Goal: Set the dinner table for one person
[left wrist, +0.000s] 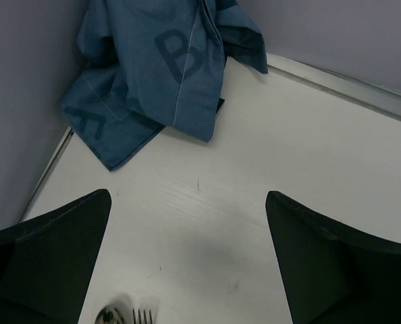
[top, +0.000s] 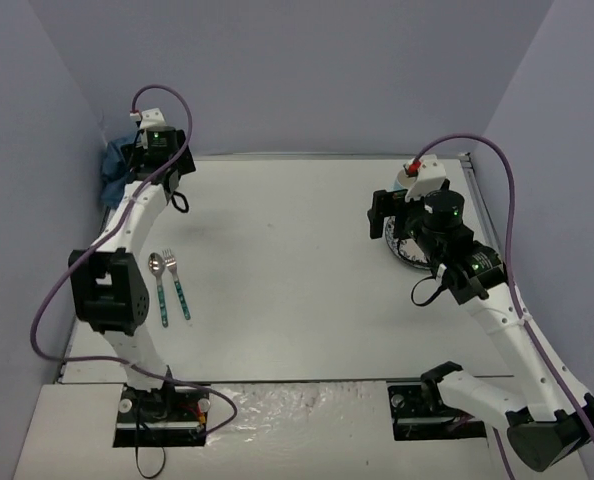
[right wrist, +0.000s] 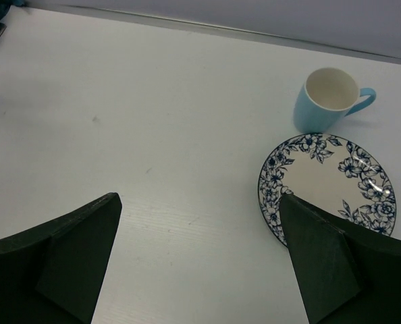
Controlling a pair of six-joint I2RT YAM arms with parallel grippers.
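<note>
The white dinner table [top: 297, 250] fills the top view. A spoon [top: 158, 282] and a fork [top: 178, 285] with teal handles lie side by side at the left. A blue-flowered plate [right wrist: 322, 182] lies at the right, partly under my right arm in the top view [top: 405, 248]. A light blue mug [right wrist: 325, 101] stands upright just behind it. My left gripper [left wrist: 187, 202] is open and empty above the far left corner, near a dark blue printed cloth [left wrist: 160, 67]. My right gripper [right wrist: 200, 202] is open and empty, above the table just left of the plate.
The cloth [top: 112, 172] is bunched against the left wall in the far corner. Purple walls close in the left, far and right sides. The spoon bowl [left wrist: 109, 316] and fork tines [left wrist: 143, 316] show at the bottom edge of the left wrist view.
</note>
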